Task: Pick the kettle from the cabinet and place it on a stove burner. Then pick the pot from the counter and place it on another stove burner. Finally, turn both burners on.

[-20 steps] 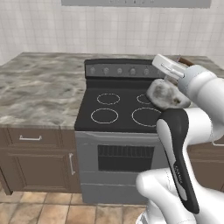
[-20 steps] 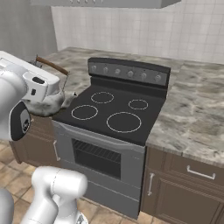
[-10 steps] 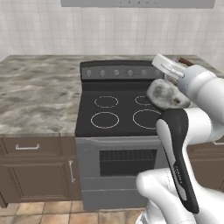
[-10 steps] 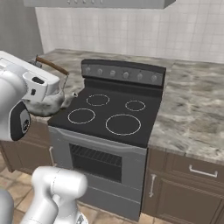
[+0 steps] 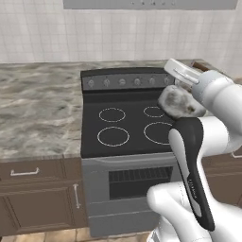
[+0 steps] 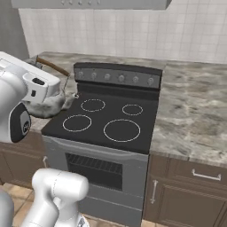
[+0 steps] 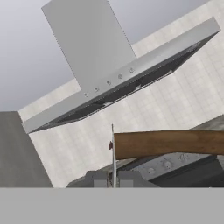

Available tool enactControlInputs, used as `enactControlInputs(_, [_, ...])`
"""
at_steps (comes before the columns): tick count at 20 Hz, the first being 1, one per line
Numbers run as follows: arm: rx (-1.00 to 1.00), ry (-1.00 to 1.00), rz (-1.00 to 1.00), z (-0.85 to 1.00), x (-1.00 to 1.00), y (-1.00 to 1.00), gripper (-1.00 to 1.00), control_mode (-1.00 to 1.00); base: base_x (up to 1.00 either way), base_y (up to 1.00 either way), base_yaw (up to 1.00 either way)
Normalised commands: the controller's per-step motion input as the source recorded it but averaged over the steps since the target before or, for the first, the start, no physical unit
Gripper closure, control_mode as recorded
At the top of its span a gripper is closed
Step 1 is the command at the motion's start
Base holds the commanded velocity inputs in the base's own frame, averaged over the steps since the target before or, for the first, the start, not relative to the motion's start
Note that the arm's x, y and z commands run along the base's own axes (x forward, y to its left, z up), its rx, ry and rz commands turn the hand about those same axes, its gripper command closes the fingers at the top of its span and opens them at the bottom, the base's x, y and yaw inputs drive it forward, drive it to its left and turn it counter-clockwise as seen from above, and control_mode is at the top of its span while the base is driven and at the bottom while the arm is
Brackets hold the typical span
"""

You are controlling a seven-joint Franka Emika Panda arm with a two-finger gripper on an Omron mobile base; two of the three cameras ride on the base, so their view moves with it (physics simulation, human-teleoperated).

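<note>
So the fingers are pinched tight on the thin metal strap at the end of the kettle's brown handle. In the hand view the handle runs as a long brown bar sideways across the frame, right above the fingertips, with the range hood slanting above it because the camera is tilted.

From the left base view the kettle hangs off the wrist in the air, just past the right edge of the stove, near the back-right burner. From the right base view it's the same story: the silvery body sits over the stone surface beside the stove's left edge in that picture, not on the glass top yet. The handle arches up, and its long line runs roughly left to right along the wall, tilted. A small nub that looks like the spout pokes toward the stove, though it's tiny so I wouldn't swear to it.

Progress, as I read it: kettle is out of the cabinet and in hand, so step one is half done. Still left: set it on a burner, fetch the pot, put that on another burner, then turn both knobs. All four burners are bare.
</note>
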Motion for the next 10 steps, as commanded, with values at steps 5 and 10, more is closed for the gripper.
enactControlInputs(5, [0.0, 0.0, 0.0, 0.0, 0.0, 0.0, 1.0, 1.0, 0.44, 0.24, -0.18])
enactControlInputs(10, [0.0, 0.0, 0.0, 0.0, 0.0, 0.0, 1.0, 1.0, 0.43, 0.26, -0.16])
